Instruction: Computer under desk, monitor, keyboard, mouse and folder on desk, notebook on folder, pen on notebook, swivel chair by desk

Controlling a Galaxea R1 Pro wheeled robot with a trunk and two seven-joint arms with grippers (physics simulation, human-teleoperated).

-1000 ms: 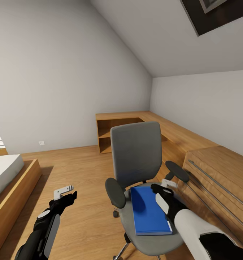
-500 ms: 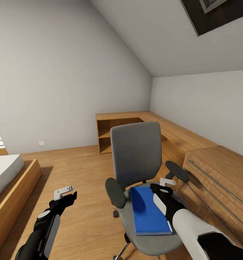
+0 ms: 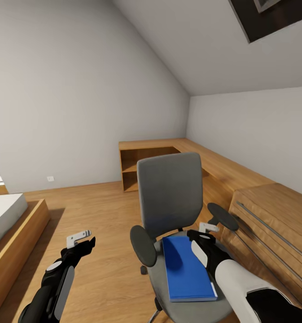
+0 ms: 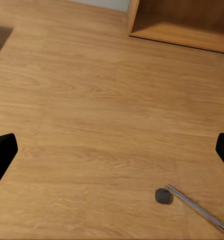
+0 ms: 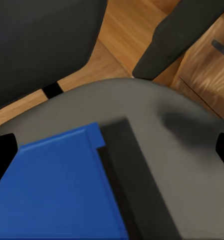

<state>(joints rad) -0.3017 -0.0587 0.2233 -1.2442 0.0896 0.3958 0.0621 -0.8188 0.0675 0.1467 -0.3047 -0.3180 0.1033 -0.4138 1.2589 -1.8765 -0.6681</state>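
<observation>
The swivel chair (image 3: 169,193), grey with black armrests, stands in front of me with its back upright. The bright blue folder (image 3: 186,269) lies flat on its seat (image 3: 191,307). My right gripper (image 3: 203,231) hovers open just above the seat, at the folder's far right corner and beside the right armrest (image 3: 222,216). In the right wrist view the folder (image 5: 52,190) and the grey seat (image 5: 171,125) lie close under the open right gripper (image 5: 112,152). My left gripper (image 3: 81,241) hangs open over bare floor, left of the chair. The left wrist view has a chair caster (image 4: 163,196) beneath the open left gripper (image 4: 112,152).
A light wooden drawer cabinet (image 3: 272,220) stands close on the right of the chair. A low wooden shelf unit (image 3: 146,163) runs along the far wall and corner. A bed in a wooden frame (image 3: 11,229) is at the left. Wooden floor (image 3: 101,211) lies between them.
The head view has shifted a little, so the chair and folder sit slightly lower in the picture. The right gripper has crept slightly left towards the folder. The left arm is still.
</observation>
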